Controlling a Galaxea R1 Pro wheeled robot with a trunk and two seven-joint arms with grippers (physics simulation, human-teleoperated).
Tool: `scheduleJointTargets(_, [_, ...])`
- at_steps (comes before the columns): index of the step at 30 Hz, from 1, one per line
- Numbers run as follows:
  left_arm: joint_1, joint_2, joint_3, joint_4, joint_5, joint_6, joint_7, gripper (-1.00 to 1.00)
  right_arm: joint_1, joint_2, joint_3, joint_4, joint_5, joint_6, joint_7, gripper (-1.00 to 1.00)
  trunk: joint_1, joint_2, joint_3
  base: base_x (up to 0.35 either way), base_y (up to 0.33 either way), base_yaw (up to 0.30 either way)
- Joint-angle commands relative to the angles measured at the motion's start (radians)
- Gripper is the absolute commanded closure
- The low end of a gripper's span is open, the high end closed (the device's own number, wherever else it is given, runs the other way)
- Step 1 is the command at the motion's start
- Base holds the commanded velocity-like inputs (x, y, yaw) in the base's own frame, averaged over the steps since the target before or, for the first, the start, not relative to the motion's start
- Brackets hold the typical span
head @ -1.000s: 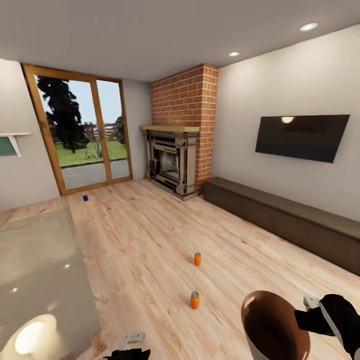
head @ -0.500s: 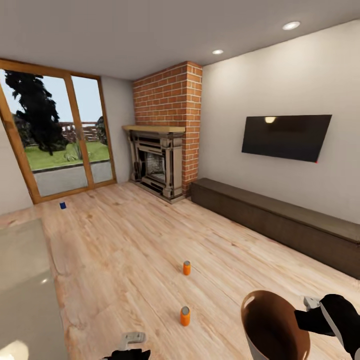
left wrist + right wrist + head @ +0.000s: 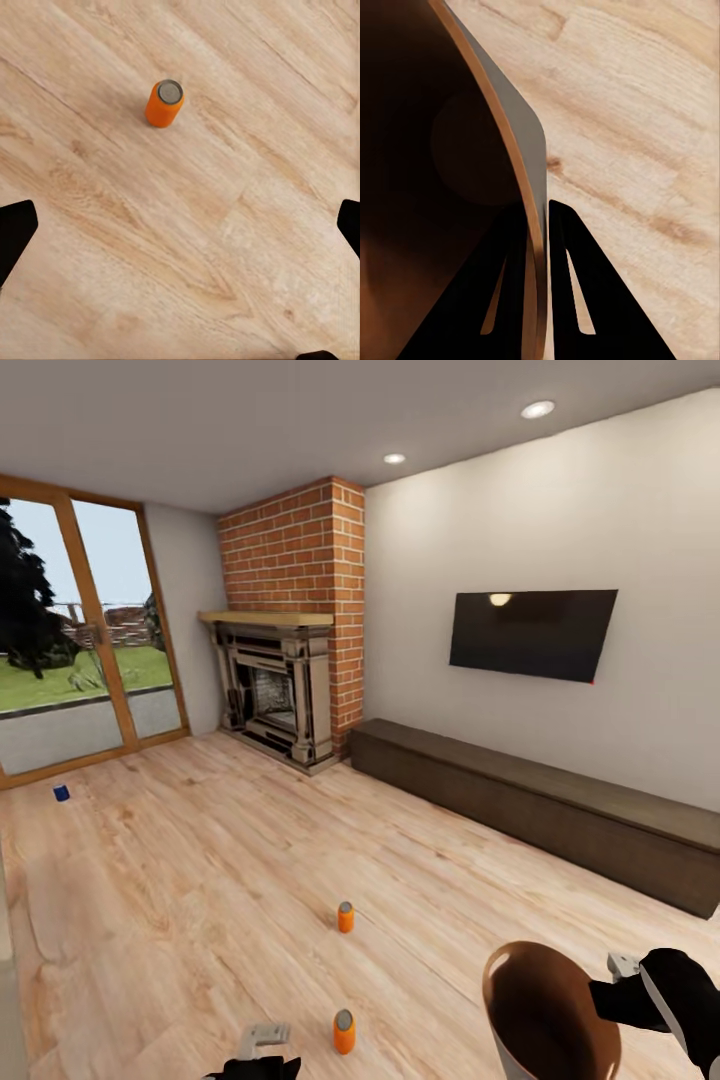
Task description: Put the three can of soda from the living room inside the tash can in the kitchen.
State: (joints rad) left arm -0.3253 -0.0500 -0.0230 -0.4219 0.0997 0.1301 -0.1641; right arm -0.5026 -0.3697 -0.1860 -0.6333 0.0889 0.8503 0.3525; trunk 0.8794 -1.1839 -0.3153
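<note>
Two orange soda cans stand upright on the wood floor, one near me [image 3: 343, 1031] and one farther out [image 3: 345, 917]. The dark blue can [image 3: 62, 793] sits far off by the glass doors. My left gripper [image 3: 182, 223] hangs open over the floor, with the nearer orange can [image 3: 164, 103] ahead of its fingers and apart from them. My right gripper [image 3: 542, 217] is shut on the rim of the trash can [image 3: 545, 1010], whose copper-brown inside faces the head camera at the lower right.
This is the living room: a brick fireplace [image 3: 285, 690] at the back, a wall TV [image 3: 530, 632], and a long dark low cabinet [image 3: 560, 815] along the right wall. Glass doors [image 3: 60, 680] stand at the left.
The whole head view has swung right, so the room slid left and the glass table almost left the picture. The orange cans now sit lower and nearer. Both grippers hold as before.
</note>
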Motion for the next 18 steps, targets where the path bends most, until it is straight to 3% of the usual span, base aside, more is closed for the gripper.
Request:
scheduleJointTargets(1, [0.0, 0.0, 0.0, 0.0, 0.0, 0.0, 0.0, -1.0, -0.001, 0.0, -0.001, 0.0, -0.015, 0.003, 0.007, 1.0, 0.0, 0.0, 0.0, 0.302, 0.0, -0.034])
scheduleJointTargets(13, [0.0, 0.0, 0.0, 0.0, 0.0, -0.001, 0.0, -1.0, -0.001, 0.0, -0.001, 0.0, -0.015, 0.003, 0.007, 1.0, 0.0, 0.0, 0.0, 0.285, 0.0, -0.009])
scheduleJointTargets(18, [-0.001, 0.0, 0.0, 0.0, -0.001, -0.001, 0.0, -1.0, -0.001, 0.0, 0.0, 0.001, -0.015, 0.002, 0.007, 1.0, 0.0, 0.0, 0.0, 0.288, 0.0, -0.126])
